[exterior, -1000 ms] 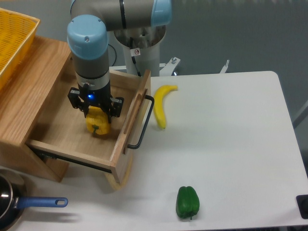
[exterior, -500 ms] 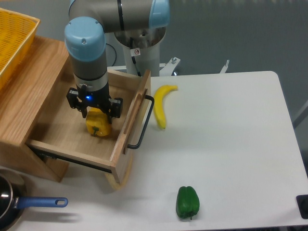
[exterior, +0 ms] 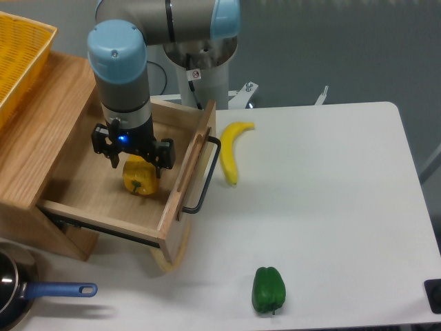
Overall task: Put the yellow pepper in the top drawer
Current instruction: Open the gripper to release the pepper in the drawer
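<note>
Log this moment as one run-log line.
yellow pepper resting in open top drawer | tool directly above it | grip state unclear

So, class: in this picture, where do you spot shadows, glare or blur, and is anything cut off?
Fixed camera: soft, even light; faint shadows under the banana and green pepper; the arm shades the yellow pepper inside the top drawer; a small blue light glows on the hand; basket and pan are cropped; no obvious blur.

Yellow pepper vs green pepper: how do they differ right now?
The yellow pepper lies inside the open top drawer; the green pepper lies out on the white table. The gripper hangs right above the yellow pepper, while nothing is near the green pepper. Colour differs, yellow against green. Both are glossy, blocky bell peppers of similar size.
</note>
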`<state>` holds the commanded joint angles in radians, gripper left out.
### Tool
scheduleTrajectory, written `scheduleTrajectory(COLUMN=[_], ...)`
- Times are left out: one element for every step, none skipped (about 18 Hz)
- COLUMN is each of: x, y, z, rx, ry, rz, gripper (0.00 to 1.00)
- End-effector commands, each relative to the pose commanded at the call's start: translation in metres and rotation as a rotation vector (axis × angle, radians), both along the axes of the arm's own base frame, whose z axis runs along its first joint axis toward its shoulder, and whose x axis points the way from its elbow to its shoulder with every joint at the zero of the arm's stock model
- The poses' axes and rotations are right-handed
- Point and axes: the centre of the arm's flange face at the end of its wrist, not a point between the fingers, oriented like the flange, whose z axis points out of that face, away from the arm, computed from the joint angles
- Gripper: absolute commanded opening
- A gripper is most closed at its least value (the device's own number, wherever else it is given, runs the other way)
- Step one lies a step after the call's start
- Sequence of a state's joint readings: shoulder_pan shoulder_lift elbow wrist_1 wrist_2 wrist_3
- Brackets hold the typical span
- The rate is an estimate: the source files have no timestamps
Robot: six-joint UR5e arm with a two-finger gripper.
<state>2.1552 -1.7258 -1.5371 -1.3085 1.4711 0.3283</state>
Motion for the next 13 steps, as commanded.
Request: scheduleTrajectory(x=[0.001,0.003,0.003,0.005,0.007,0.007,0.007,0.006,0.005,0.003,0.001,0.001,-0.001], y=[-0.002,-0.005,-0.007,-0.01,-0.012,-0.014,-0.015,-0.016,-0.016,-0.016,-0.016,-0.016,-0.015], z=[0.005,0.012,0.015,0.023,0.029,0.034,0.037,0.043,0.046,0.05,0.053,0.056,0.058], rx=[0.008,0.018,0.022,0.033,0.042,0.051,0.056,0.068,0.075,0.084,0.093,0.103,0.114], ry=[0.005,0.012,0.014,0.022,0.029,0.035,0.038,0.046,0.051,0.057,0.064,0.072,0.082], rz=[0.0,0.0,0.002,0.0,-0.001,0.0,0.0,0.002,0.005,0.006,0.008,0.002,-0.003], gripper=[0.95,0.96,0.97,0.98,0.98,0.99,0.99,0.99,0.99,0.99,0.99,1.0,1.0])
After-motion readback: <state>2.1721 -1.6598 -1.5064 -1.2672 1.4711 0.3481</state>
